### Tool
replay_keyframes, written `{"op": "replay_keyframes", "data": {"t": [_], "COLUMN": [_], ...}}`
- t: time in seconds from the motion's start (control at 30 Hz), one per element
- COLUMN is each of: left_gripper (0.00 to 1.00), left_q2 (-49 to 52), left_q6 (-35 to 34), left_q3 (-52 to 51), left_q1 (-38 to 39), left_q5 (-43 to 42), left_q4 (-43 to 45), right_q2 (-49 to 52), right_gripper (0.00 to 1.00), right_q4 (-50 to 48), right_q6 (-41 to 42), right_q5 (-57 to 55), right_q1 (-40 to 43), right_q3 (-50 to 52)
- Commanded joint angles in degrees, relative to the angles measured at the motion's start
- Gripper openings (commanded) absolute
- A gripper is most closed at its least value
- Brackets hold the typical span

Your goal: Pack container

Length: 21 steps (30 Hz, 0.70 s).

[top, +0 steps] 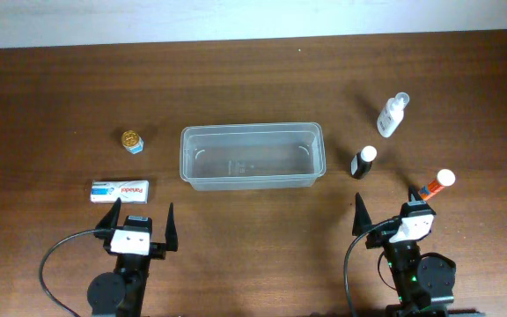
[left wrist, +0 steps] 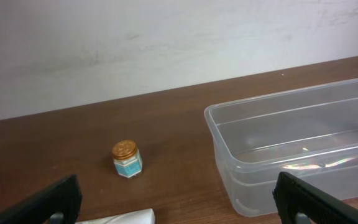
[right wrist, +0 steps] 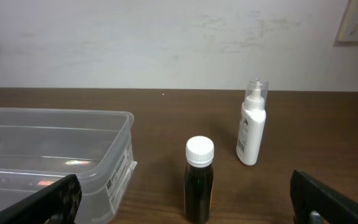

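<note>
The clear plastic container [top: 252, 156] stands empty at the table's middle; it also shows in the left wrist view [left wrist: 291, 143] and the right wrist view [right wrist: 55, 149]. My left gripper [top: 139, 227] is open and empty, near the front edge, in front of a white box [top: 120, 189]. A small gold-lidded jar [top: 132, 140] stands left of the container. My right gripper [top: 385, 216] is open and empty. A dark bottle with a white cap [top: 363, 161] stands upright ahead of it. A white spray bottle [top: 392, 114] and a red-orange tube with a white cap [top: 436, 183] stand at the right.
A pale wall runs along the table's far edge [top: 253, 40]. Black cables [top: 60, 255] curl beside each arm base at the front.
</note>
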<state>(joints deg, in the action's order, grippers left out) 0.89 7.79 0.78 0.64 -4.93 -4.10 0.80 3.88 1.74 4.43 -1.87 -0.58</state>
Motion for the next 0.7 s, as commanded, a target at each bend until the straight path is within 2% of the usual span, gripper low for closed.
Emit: {"op": "replay_keyframes", "data": {"t": [0.0,0.23,0.37,0.5,0.67], "left_gripper": [0.99,0.99,0.99,0.99,0.99], "left_q2": [-0.6,-0.6,-0.6,-0.6,-0.6], "left_q6": [0.9,0.9,0.9,0.9,0.9], "left_q3": [-0.3,-0.3,-0.3,-0.3,-0.3], "left_q1": [-0.3,-0.3,-0.3,-0.3,-0.3], "left_q5": [0.4,0.4,0.4,0.4,0.4], "left_q4": [-0.2,-0.2,-0.2,-0.2,-0.2], "right_q2": [-0.1,0.0,3.0,12.4,30.1], "right_gripper": [0.98,0.98,0.98,0.98,0.98], "right_q4": [0.3,5.5,13.3,22.7,39.7], "right_q6": [2.7,3.8,3.9,3.9,4.8], "right_q5": [1.6,4.3,4.0,4.0,4.3], "right_q1": [-0.4,-0.4,-0.3,-0.4,-0.4], "right_q3": [0.1,-6.8,-20.3,-33.3,-53.6]}}
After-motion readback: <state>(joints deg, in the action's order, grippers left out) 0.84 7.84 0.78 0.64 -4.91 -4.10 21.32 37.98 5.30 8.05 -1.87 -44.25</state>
